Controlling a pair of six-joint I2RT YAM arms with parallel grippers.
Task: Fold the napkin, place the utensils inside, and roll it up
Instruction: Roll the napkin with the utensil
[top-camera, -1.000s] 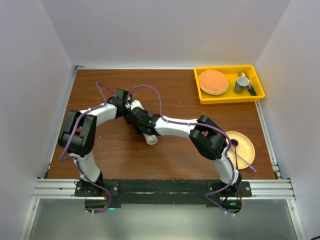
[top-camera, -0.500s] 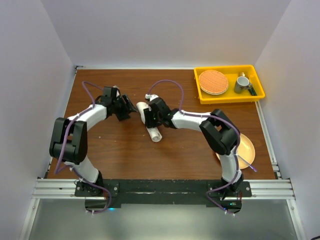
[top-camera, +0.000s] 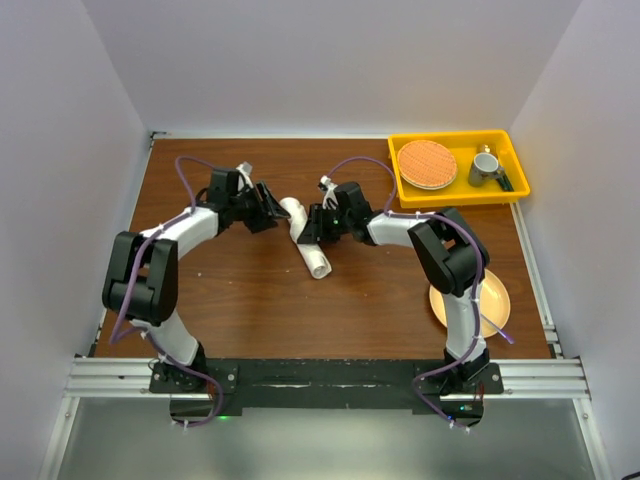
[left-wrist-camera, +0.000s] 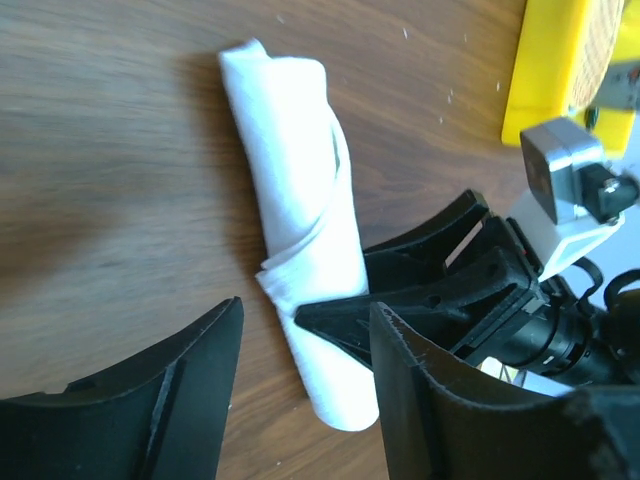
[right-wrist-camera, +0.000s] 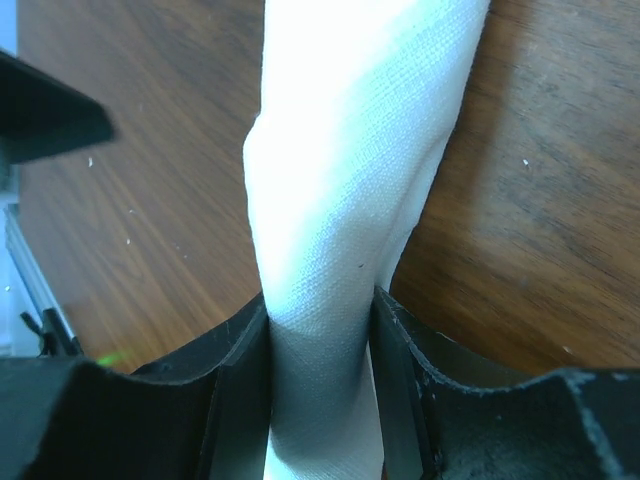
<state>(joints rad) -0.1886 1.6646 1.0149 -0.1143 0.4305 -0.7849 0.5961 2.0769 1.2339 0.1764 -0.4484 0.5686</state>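
White walls close in a brown wood-grain worktop (top-camera: 230, 300), with an aluminium rail (top-camera: 330, 372) running along its near edge. In the top view, a yellow tray (top-camera: 455, 198) sits at the far right corner and holds a round orange waffle-patterned disc (top-camera: 427, 164) and a small grey cup (top-camera: 485, 165). A yellow plate (top-camera: 495, 292) lies by the right edge toward the near side, with a purple-ended utensil (top-camera: 484, 316) across it. The napkin (top-camera: 305, 240) is rolled into 1 tight white tube around the middle of the worktop, a little nearer the far edge. Its long axis runs diagonally, with 1 end toward the far left and the other toward the near right. The left gripper (top-camera: 268, 213) reaches in just beside the tube's far end, and the right gripper (top-camera: 310, 228) meets the tube at mid-length from the right.

From the left wrist camera, the napkin (left-wrist-camera: 300, 220) lies flat on the wood, its outer flap wrapping slantwise around the roll. The left gripper's 2 black fingers (left-wrist-camera: 190, 400) stand spread apart in the foreground with nothing between them. The right gripper's black fingers press in at the lower half of the roll, and a corner of the yellow tray (left-wrist-camera: 540, 70) shows beyond.

From the right wrist camera, the napkin (right-wrist-camera: 350, 150) fills the middle and runs straight away from the lens. The 2 fingers (right-wrist-camera: 240, 370) are closed against its 2 sides and pinch the cloth between them, with bare wood on either side.
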